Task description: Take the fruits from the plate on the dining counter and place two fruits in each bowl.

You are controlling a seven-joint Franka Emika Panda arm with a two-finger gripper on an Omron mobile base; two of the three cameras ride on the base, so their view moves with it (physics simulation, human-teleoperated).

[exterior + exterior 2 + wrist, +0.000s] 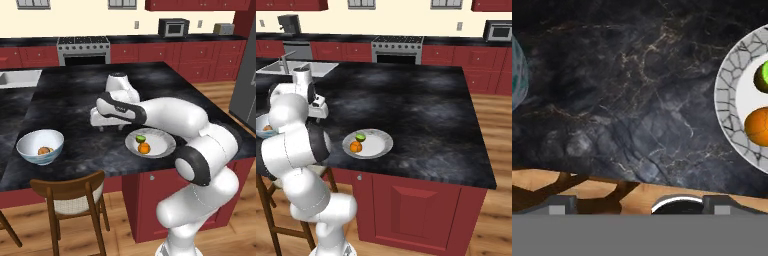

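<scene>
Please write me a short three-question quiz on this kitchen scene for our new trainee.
1. How many fruits lie on the plate?
2. True or false: the gripper is carrying a fruit.
3. Which fruit on the plate lies farther from the counter's front edge: A) the lime or B) the orange?

Key:
1. Two, the lime and the orange.
2. False; it hangs open and empty over the dining counter, between the plate and the bowl on the left, which already holds fruit.
3. A.
</scene>
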